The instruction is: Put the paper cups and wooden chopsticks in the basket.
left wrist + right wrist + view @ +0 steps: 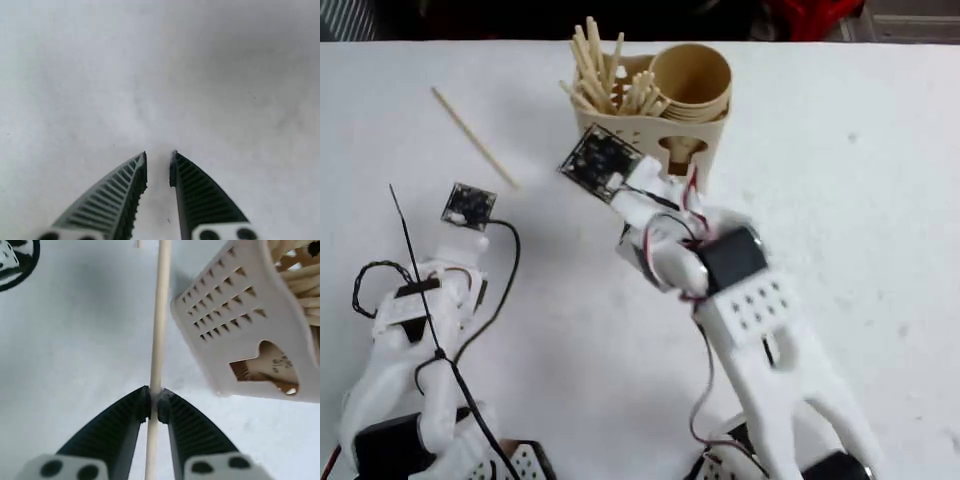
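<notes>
A beige perforated basket point(650, 135) stands at the back of the white table, with stacked paper cups point(692, 75) and several wooden chopsticks point(600, 70) upright in it. My right gripper point(154, 395) is shut on a chopstick point(159, 315) just beside the basket wall point(240, 315); the stick runs straight out past the fingertips. Another chopstick point(475, 138) lies loose on the table to the left of the basket. My left gripper point(158, 157) hovers over bare table at the front left, with a narrow gap between its fingers and nothing in it.
The right arm point(750, 300) stretches from the front edge up to the basket. The left arm point(420, 310) sits folded at the front left, with black cables point(505, 270) looping beside it. Open table lies to the right of the basket.
</notes>
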Controlling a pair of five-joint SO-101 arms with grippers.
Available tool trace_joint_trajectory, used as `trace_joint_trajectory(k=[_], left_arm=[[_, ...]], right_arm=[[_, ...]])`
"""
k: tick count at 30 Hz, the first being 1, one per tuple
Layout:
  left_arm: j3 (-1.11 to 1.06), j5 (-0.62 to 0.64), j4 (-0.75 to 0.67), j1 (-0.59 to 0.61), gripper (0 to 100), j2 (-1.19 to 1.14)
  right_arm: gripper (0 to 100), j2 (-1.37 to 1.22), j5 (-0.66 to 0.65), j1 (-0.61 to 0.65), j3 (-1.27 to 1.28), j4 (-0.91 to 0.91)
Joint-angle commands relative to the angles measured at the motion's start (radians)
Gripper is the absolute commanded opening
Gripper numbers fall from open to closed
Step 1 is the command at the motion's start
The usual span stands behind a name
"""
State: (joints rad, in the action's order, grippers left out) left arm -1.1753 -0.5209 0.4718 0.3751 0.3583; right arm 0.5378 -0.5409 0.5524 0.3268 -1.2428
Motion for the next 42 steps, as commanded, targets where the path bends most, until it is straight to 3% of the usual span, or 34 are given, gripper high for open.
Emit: trace_joint_trajectory(k=[1,7,12,17,20,30,35,42], left_arm=[[0.006,-0.011,-0.015,-0.018,10,0.031],[0.006,-0.011,-0.015,-0.018,10,0.031],[0.006,-0.011,-0.015,-0.018,10,0.031],[0.006,-0.011,-0.015,-0.018,10,0.031],[0.006,-0.011,-0.015,-0.018,10,0.031],[0.006,-0.011,-0.015,-0.018,10,0.031],[0.006,-0.011,-0.015,-0.018,10,0.031],[0.006,-0.011,-0.015,-0.018,10,0.031]], right_arm=[[1.6,0.114,0.011,0.005,-0.091,-0.004],[1.6,0.07,0.058,0.012,-0.328,0.154],[1.7,-0.048,0.241,0.002,-0.408,0.496],[1.7,-0.205,0.252,0.001,-0.413,0.868],[1.8,-0.286,0.252,-0.022,-0.414,0.997],[2.0,-0.386,0.261,-0.062,-0.414,1.04],[11.9,-0.392,0.261,-0.058,-0.408,1.064],[12.7,-0.392,0.261,-0.061,-0.408,1.067]])
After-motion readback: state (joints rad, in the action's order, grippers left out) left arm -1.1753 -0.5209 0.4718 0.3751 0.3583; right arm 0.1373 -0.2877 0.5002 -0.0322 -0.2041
